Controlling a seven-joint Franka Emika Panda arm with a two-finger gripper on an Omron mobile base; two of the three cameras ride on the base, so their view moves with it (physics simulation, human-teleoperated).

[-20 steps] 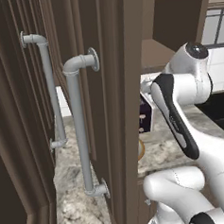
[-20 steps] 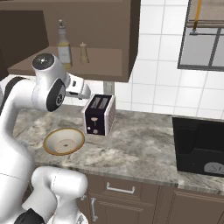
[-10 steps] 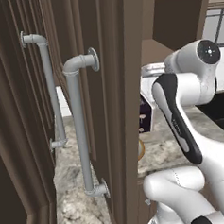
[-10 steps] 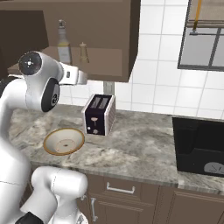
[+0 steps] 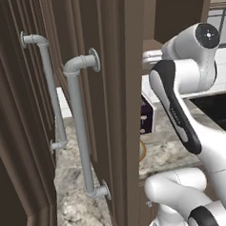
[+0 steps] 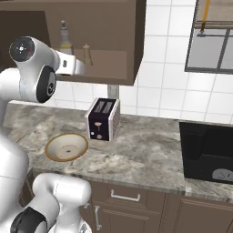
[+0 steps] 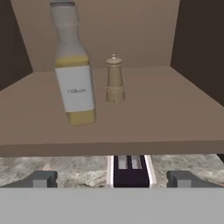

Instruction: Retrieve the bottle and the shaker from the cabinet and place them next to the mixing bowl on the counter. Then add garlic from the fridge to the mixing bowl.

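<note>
Looking into the open cabinet (image 7: 192, 48), we've got the bottle (image 7: 75, 78) and the shaker (image 7: 115, 79) standing upright on the shelf, shaker just beside the bottle and a bit further back. Our gripper (image 7: 113, 178) sits in front of the shelf edge, fingers spread wide, nothing in them. Down on the counter (image 6: 150, 150), the mixing bowl (image 6: 67, 146) is near the toaster (image 6: 103, 119).

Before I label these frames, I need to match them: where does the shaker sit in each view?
Left base view: not in it; the open cabinet door fills the middle.
Right base view: shaker upper left, on the cabinet shelf, right of the bottle.
Hand view: shaker centre, upright, right of the bottle and farther back.
Shared landmark: the toaster, also, below the shelf.
</note>
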